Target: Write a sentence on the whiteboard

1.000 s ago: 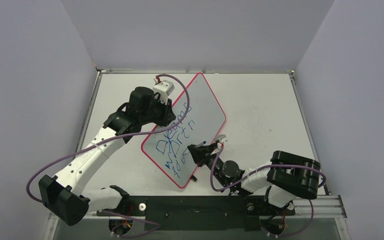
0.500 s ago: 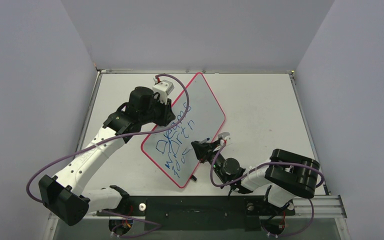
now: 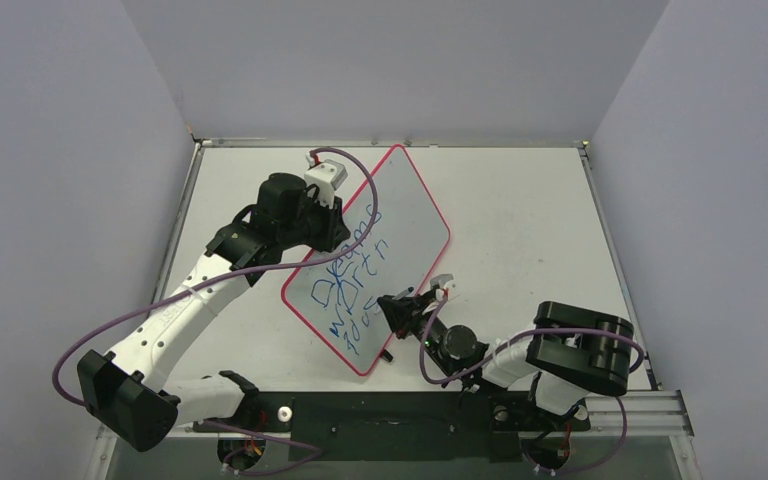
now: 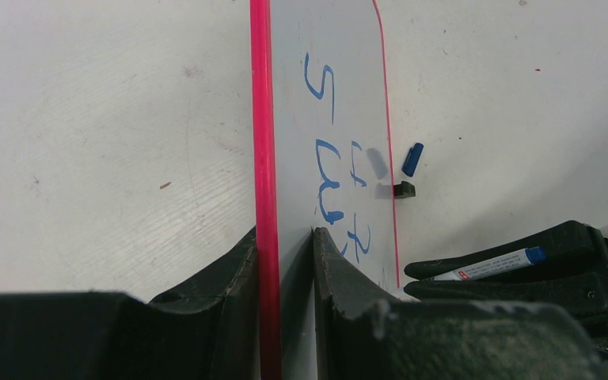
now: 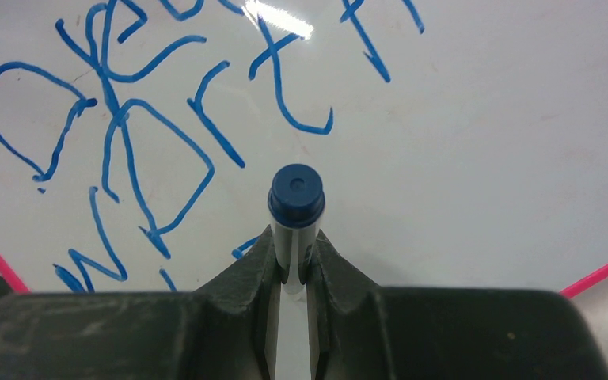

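On the counter (image 3: 530, 220), the whiteboard (image 3: 405, 210) stands tilted, its pink rim clenched by the left tool (image 4: 283, 236). Three uneven lines of the sentence (image 3: 355, 290) fill its lower part. The right tool (image 5: 291, 237) grips a blue marker (image 5: 296, 194) aimed near the third line; whether it touches is unclear. Writing looks part done, so the next move calls for pressing the tip onto bare board beside the last letters.
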Tool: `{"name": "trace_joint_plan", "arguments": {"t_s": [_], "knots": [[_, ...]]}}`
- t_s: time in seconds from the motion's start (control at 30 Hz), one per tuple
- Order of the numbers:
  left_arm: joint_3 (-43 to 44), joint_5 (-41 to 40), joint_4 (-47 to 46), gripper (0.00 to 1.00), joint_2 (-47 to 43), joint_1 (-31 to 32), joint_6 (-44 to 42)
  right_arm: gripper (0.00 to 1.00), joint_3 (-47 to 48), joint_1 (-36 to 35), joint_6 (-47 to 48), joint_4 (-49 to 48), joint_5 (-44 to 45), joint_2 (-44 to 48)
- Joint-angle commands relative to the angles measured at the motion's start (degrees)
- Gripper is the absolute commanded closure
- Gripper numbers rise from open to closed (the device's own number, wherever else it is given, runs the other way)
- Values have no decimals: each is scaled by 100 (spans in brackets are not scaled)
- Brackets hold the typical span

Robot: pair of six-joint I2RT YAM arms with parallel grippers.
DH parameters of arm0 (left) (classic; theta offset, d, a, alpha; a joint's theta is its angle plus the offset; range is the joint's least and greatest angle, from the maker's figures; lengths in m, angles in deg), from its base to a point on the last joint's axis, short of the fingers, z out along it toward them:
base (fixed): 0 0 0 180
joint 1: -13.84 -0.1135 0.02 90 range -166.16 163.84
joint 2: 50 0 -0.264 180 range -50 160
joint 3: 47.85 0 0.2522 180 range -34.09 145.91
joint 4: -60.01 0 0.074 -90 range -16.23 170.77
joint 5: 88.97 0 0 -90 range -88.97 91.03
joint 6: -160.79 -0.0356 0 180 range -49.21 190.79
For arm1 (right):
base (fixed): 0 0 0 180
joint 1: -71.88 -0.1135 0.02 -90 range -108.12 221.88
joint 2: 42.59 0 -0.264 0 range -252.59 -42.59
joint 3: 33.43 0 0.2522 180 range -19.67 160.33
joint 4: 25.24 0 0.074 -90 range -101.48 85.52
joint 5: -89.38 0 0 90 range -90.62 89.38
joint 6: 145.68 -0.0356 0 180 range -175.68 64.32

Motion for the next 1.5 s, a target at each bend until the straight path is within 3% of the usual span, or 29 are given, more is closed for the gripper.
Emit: {"name": "trace_joint_plan", "arguments": {"t_s": [0.0,0.27,0.63,1.47], "knots": [[66,-457,-587,100,-115,-21,-555,100,2,-167,-128,-7,-94,-209],[56,-466,-587,100,-110,-21,-559,100,-48,-225,79,-129,-175,161],[56,-479,-585,100,-127,-21,-555,100,-29,-18,659,716,-14,1325],[54,-483,-587,100,-148,-22,-559,100,323,673,648,781,-300,911]]}}
